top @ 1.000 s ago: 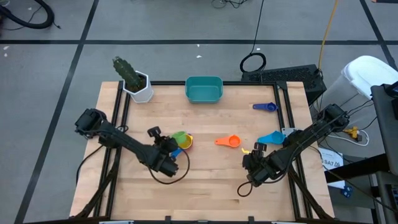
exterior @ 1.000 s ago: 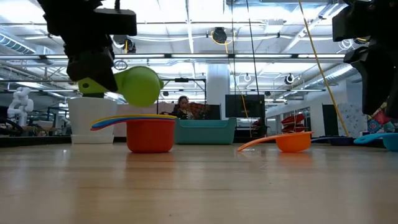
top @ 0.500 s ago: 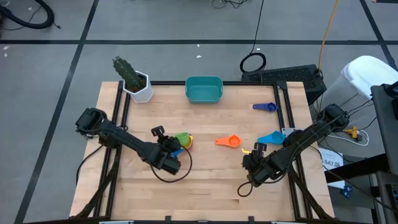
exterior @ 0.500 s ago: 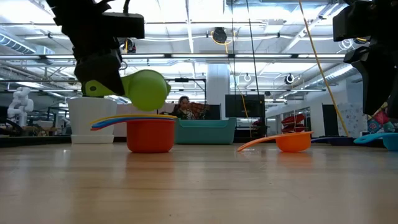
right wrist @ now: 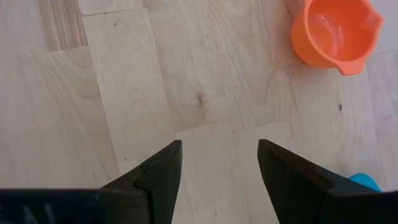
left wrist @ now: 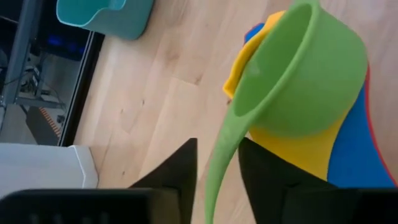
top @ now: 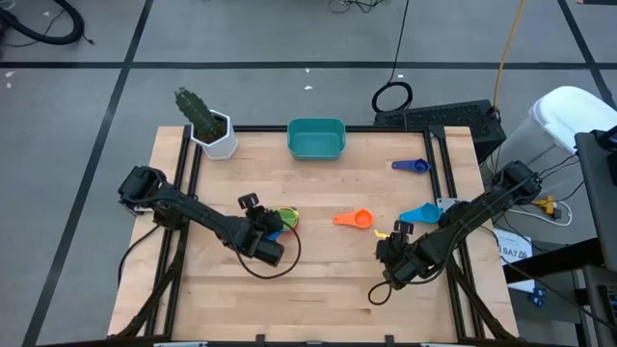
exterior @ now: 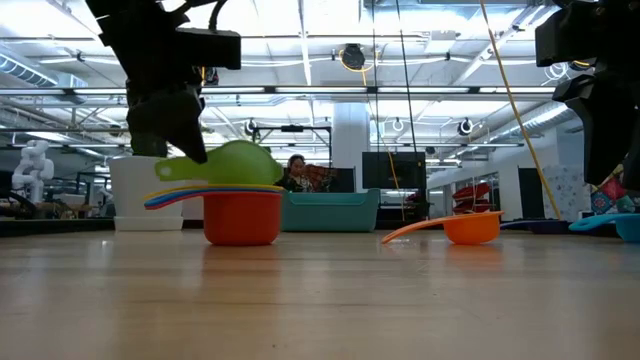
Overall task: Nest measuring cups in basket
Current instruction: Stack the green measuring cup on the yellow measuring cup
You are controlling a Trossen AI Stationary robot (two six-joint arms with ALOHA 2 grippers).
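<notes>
Green cup (left wrist: 298,81), light rigid plastic, sat tilted atop the stack ahead of left gripper (left wrist: 214,168), fingers parted beside its flat handle, the likely hold.

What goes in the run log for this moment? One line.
left claw: opening around green cup handle | green cup: on stacked cups | right claw: open, empty | basket: empty

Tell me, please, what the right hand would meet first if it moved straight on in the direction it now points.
Probably bare wood: the right hand, open and empty, looks down at the light wooden table. The small round orange plastic measuring cup lies off to one side of that line, though depth is hard to judge.
</notes>
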